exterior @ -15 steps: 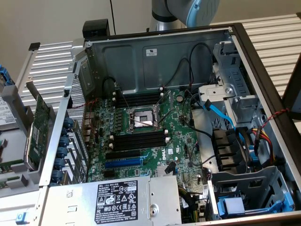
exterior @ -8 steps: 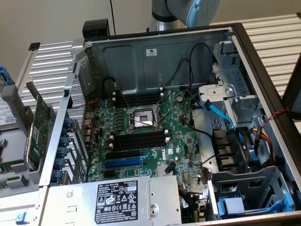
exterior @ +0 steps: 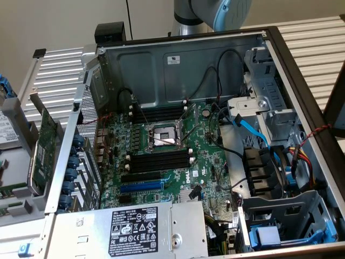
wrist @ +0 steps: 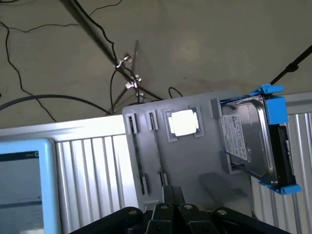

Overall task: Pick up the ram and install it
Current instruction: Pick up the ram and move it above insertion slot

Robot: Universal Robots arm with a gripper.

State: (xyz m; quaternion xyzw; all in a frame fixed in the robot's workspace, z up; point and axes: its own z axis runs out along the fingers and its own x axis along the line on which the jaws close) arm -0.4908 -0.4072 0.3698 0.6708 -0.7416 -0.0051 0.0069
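Well apart from the motherboard (exterior: 178, 175), the ram (exterior: 12, 190) shows as a thin green strip in the grey tray (wrist: 195, 163) at the exterior view's left, outside the open computer case (exterior: 161, 70) and near an upright green card (exterior: 46, 145). Case and tray rest on a ribbed metal table (exterior: 59, 81) before a pale wall (exterior: 54, 21), with the arm (exterior: 210, 13) rising behind. The gripper (wrist: 171, 195) hangs over the tray, fingers pressed together on nothing. A hard drive (wrist: 248, 141) in a blue caddy and a square chip (wrist: 184, 122) sit there. Beyond lie a beige floor (wrist: 219, 44), tripod legs (wrist: 124, 73), trailing cables (wrist: 29, 97) and a lit screen (wrist: 19, 190).
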